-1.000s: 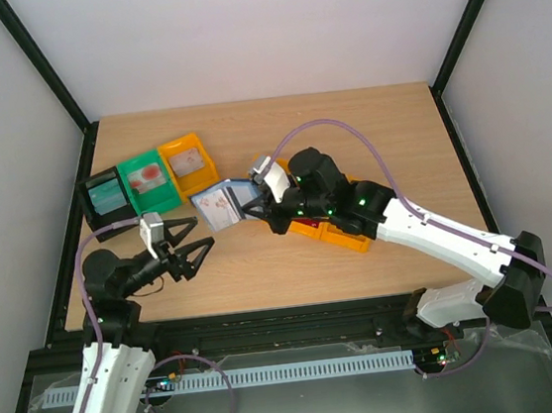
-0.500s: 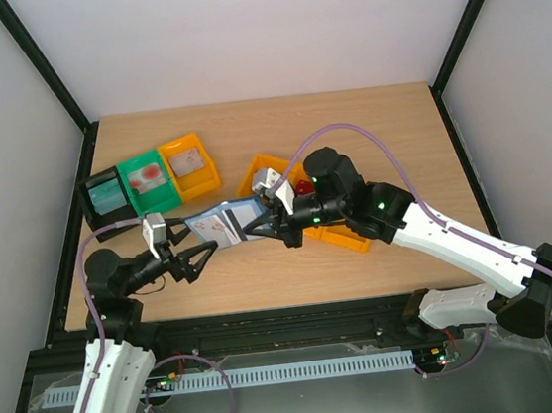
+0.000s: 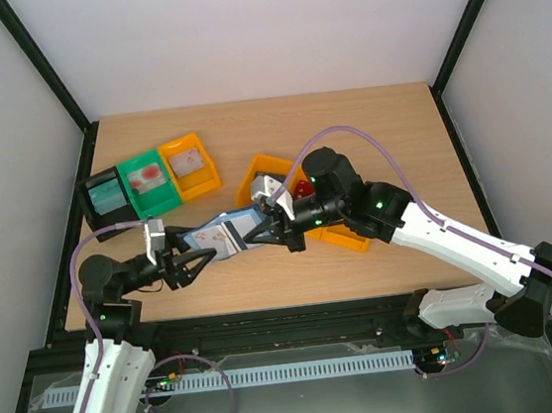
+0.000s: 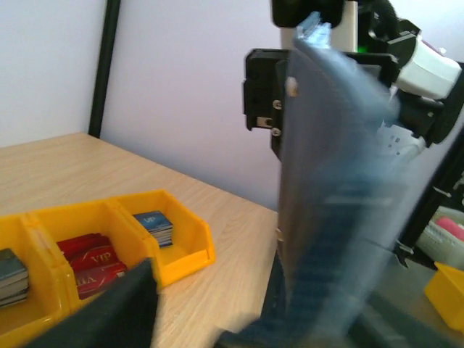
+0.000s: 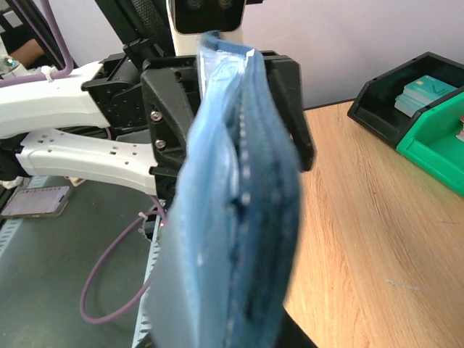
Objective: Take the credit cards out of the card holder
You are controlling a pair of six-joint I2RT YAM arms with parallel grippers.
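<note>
My right gripper [image 3: 259, 230] is shut on the card holder [image 3: 243, 220] and holds it open above the table's front left. A white credit card [image 3: 218, 237] with reddish print shows in its pocket. My left gripper [image 3: 195, 264] is open, with its fingers around the holder's left end. In the left wrist view the blurred blue-grey holder [image 4: 333, 181] stands upright at the right. A wide gap lies between it and my dark left finger [image 4: 119, 308]. Seen edge-on, the holder [image 5: 239, 239] fills the right wrist view and hides that gripper's fingers.
An orange three-compartment tray [image 3: 344, 237] lies under my right arm; red, blue and dark card stacks sit in its compartments [image 4: 181, 246]. Black [image 3: 105, 196], green [image 3: 148, 178] and orange [image 3: 189, 163] bins stand at the back left, each with cards inside.
My right arm has carried the card holder slightly toward the front. The left gripper shifted slightly left; its jaws narrowed.
</note>
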